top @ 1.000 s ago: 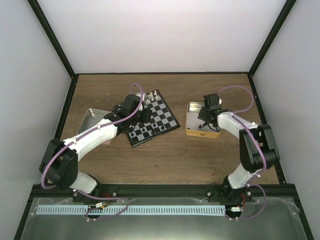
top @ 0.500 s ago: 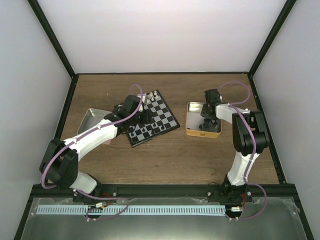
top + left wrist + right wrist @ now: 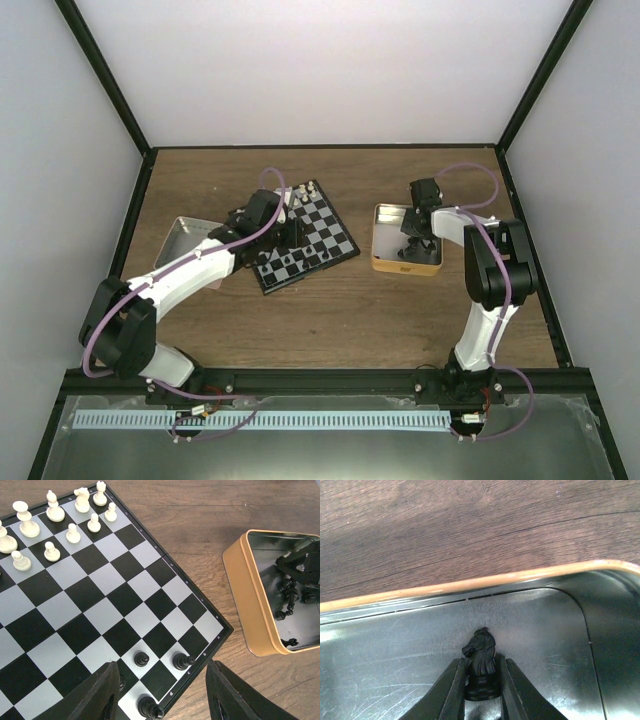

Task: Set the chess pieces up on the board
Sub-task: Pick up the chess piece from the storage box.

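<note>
The board (image 3: 310, 238) lies tilted at mid-table and fills the left wrist view (image 3: 100, 580). Several white pieces (image 3: 52, 515) stand at its far corner. Black pieces (image 3: 141, 658) stand at its near edge. My left gripper (image 3: 162, 692) is open and empty above the middle of the board. My right gripper (image 3: 481, 685) is inside the gold tin (image 3: 405, 252) and is shut on a black knight (image 3: 481, 662), lying on its side on the tin's floor. More black pieces (image 3: 290, 592) lie in the tin.
A silver tin (image 3: 185, 240) lies left of the board, partly under the left arm. The gold tin's rim (image 3: 470, 585) runs close in front of the right gripper. Black frame posts and white walls bound the table.
The right arm's elbow swung a little inward, toward the tin, between the first two frames. The left arm has stayed still.
</note>
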You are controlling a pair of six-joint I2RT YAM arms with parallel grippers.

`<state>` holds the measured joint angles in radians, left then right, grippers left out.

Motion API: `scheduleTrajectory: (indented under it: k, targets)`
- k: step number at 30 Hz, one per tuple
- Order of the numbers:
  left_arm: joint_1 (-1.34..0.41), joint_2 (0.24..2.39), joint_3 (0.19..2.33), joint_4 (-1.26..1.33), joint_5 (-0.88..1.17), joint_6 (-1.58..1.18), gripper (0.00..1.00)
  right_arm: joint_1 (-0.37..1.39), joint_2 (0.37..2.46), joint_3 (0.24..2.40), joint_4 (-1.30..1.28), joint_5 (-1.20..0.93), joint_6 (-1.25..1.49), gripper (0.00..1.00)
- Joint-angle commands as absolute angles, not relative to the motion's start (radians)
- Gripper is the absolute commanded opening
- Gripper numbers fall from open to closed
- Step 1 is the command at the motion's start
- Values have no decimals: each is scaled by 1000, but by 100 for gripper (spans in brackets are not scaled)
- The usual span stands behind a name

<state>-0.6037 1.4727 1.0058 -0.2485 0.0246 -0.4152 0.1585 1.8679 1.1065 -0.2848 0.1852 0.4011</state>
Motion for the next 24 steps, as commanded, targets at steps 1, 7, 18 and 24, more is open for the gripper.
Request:
scheduleTrajectory:
  k: [1, 7, 18, 24]
  targets:
    - [-600, 1464, 1007, -233, 29, -422, 50, 144, 1846, 1101, -246, 183, 387, 15]
    - [-598, 1443, 1022, -235, 48, -429, 51, 144, 1664, 969, -34, 12, 332, 15]
    - [-559, 1335, 1102, -281, 177, -443, 59, 155, 1291, 696, 368, -522, 447, 15]
    - [-548, 1307, 1130, -232, 460, -534, 70, 241, 1223, 649, 553, -803, 461, 16]
